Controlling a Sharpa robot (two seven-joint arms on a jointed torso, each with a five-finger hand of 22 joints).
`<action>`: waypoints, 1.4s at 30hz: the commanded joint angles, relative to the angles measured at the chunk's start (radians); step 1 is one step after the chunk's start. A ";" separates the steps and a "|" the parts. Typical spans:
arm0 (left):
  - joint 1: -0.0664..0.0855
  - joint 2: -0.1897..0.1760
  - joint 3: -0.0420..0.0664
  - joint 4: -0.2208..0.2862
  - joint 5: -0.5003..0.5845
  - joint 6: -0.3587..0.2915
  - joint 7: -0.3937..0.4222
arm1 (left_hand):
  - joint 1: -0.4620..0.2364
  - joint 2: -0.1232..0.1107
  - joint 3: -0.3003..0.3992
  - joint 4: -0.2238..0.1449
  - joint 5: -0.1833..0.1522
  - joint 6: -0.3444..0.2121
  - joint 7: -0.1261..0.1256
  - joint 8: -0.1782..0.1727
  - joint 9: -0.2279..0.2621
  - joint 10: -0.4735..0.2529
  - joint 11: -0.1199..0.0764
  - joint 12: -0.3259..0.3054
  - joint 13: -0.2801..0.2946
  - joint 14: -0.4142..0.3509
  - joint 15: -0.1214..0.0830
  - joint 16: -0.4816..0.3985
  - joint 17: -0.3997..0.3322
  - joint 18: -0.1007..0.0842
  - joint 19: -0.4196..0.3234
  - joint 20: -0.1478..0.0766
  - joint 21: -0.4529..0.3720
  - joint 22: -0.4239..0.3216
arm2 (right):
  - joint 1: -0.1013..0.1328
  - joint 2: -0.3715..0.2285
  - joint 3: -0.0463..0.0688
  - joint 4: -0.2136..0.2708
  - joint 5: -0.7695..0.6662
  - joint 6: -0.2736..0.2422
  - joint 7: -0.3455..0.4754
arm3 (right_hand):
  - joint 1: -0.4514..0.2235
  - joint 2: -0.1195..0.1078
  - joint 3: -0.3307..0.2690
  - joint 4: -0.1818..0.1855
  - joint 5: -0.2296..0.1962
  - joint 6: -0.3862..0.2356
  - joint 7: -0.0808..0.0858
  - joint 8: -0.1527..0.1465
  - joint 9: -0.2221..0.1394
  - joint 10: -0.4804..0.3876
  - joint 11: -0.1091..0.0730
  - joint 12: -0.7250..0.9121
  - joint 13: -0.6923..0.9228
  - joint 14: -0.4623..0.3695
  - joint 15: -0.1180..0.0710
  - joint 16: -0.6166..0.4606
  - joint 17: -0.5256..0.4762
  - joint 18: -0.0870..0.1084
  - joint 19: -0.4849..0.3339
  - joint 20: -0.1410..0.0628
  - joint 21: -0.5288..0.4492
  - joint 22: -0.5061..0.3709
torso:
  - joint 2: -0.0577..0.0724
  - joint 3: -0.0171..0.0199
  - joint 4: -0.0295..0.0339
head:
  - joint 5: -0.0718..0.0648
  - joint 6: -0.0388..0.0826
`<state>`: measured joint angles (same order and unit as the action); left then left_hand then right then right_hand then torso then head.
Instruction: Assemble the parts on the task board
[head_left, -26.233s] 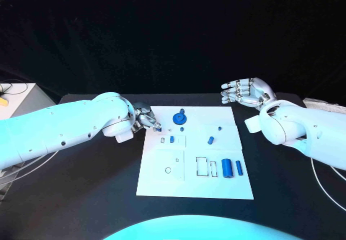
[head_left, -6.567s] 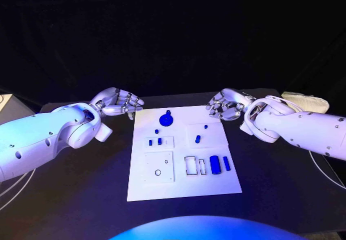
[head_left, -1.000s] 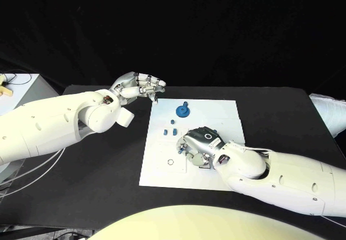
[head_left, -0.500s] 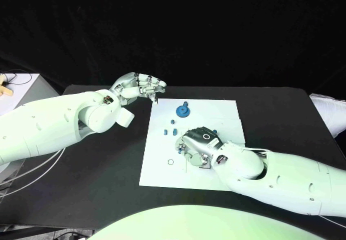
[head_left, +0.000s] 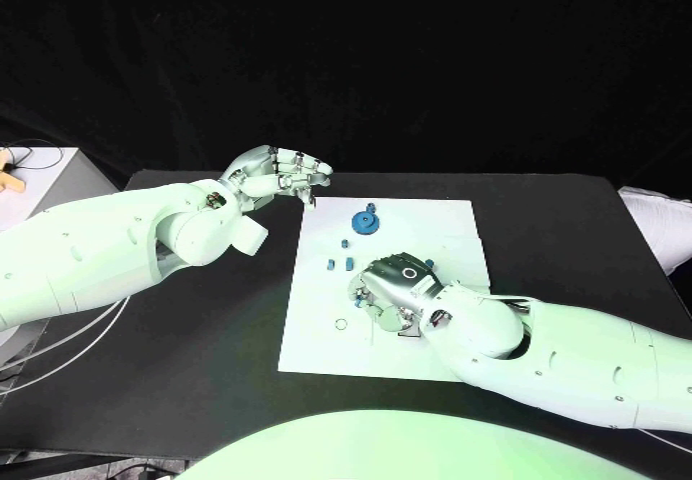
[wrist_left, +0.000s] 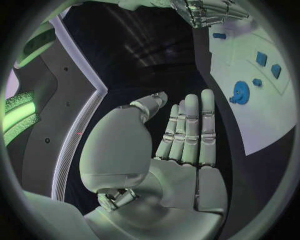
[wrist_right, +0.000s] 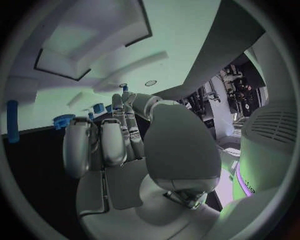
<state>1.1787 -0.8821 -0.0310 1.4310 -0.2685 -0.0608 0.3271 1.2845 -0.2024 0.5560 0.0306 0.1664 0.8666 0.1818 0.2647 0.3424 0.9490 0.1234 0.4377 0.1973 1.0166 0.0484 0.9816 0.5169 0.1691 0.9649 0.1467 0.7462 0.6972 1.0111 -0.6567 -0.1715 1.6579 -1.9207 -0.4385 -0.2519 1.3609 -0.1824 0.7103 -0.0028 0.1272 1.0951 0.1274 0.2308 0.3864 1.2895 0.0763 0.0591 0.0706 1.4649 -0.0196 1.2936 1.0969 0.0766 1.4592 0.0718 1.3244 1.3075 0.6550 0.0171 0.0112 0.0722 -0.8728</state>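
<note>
The right hand hunched over the task board, grasp impossible to tell; the left hand waited beyond it, empty, fingers loosely curled.

The right hand lies over the middle of the white board, hiding the slots and any pieces beneath. Whether its fingers hold anything cannot be told.

Light: being supplied from above | task board: being rendered bright against black table | backdrop: being left dark | wrist views: edges being bent by fisheye
</note>
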 joint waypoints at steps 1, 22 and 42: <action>-0.001 0.002 0.001 0.001 0.007 0.019 0.003 | 0.008 0.002 -0.005 0.000 -0.001 -0.004 0.006 -0.005 0.000 -0.002 0.002 -0.006 -0.002 0.001 0.006 -0.003 -0.001 0.014 0.003 0.001 -0.006 -0.001 | -0.006 -0.002 -0.005 -0.001 -0.024 0.048 -0.014 | -0.003 0.006 0.004 -0.002 0.006 0.010 0.000 0.003 0.001 0.029 -0.021 0.006 0.001 0.028 -0.008 0.003 0.000 -0.018 0.014 0.000 0.005 0.027 | 0.000 0.0004 -0.0005 | 0.000 0.000; -0.003 0.003 0.001 -0.002 0.007 0.022 0.000 | 0.009 0.004 -0.006 0.001 -0.001 -0.005 0.006 -0.005 0.000 -0.004 0.002 -0.006 -0.002 0.000 0.006 -0.004 -0.001 0.014 0.004 0.002 -0.008 -0.002 | -0.009 -0.016 -0.005 0.017 -0.040 -0.032 -0.028 | -0.005 0.006 0.006 -0.003 0.007 0.009 0.000 0.004 0.003 0.029 -0.021 0.005 0.001 0.029 -0.008 0.006 0.002 -0.019 0.014 0.000 0.007 0.029 | -0.001 0.0005 -0.0006 | 0.001 0.000; -0.003 0.004 0.001 -0.003 0.007 0.027 -0.002 | 0.010 0.005 -0.007 0.001 -0.002 -0.005 0.006 -0.005 0.000 -0.005 0.003 -0.007 -0.003 -0.001 0.007 -0.005 -0.001 0.014 0.004 0.002 -0.010 -0.004 | -0.010 -0.008 -0.005 0.011 -0.046 0.033 -0.036 | -0.007 0.005 0.007 -0.004 0.007 0.009 0.000 0.005 0.005 0.030 -0.021 0.005 0.001 0.028 -0.008 0.006 0.001 -0.019 0.015 0.000 0.008 0.030 | -0.001 -0.0007 -0.0002 | -0.001 0.000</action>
<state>1.1756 -0.8799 -0.0311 1.4263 -0.2679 -0.0514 0.3209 1.2884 -0.1985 0.5560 0.0305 0.1664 0.8630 0.1855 0.2647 0.3423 0.9491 0.1234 0.4377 0.1951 1.0166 0.0483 0.9817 0.5171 0.1691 0.9648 0.1467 0.7418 0.6947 1.0015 -0.6667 -0.1763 1.6703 -1.9502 -0.4525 -0.2838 1.3543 -0.1890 0.7132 -0.0058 0.1294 1.0994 0.1266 0.2319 0.3895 1.2900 0.0760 0.0608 0.0695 1.4650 -0.0195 1.2975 1.0993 0.0767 1.4592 0.0718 1.3299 1.3079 0.6540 0.0170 0.0107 0.0719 -0.8728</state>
